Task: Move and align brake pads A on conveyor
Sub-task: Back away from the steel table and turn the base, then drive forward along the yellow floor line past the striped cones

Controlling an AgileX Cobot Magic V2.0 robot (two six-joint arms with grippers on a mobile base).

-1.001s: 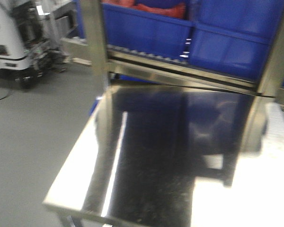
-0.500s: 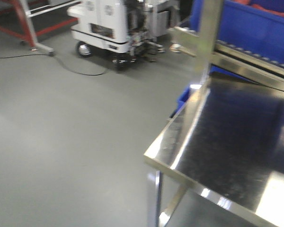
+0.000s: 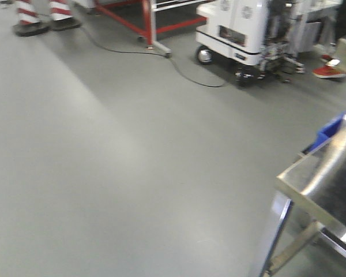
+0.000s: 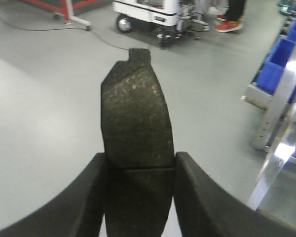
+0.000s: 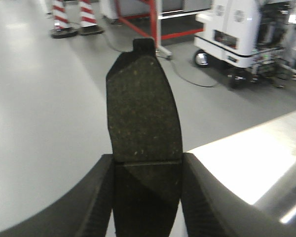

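Left wrist view: grips the left brake pad (image 4: 135, 113) in the left gripper (image 4: 139, 170), pinched by its long edges between both fingers (image 4: 89, 197). Shows the centre groove level with the fingertips, with the pad's upper half and end tab projecting beyond them. Faces grey floor (image 4: 39, 123) past the tab, with a white wheeled unit (image 4: 148, 10) far ahead of the claw and blue bins (image 4: 276, 69) off to its right.

Right wrist view: grips the right brake pad (image 5: 143, 108) in the right gripper (image 5: 147, 170) the same way, groove at the fingertips, tab outermost. Hangs partly over the bright steel table (image 5: 246, 158), which lies under and to the right of the claw.

Front view, compared with earlier frames:
- One second ago: filled by the table top, blue bins behind.
- Half a second ago: table confined to the right half.
- Now: reduced to one table corner (image 3: 311, 179) at the lower right, a blue bin (image 3: 331, 130) just beyond it.
- White unit (image 3: 236, 29): shifted from upper left to upper right.
- Newly in view at the top: striped post bases (image 3: 40, 14).
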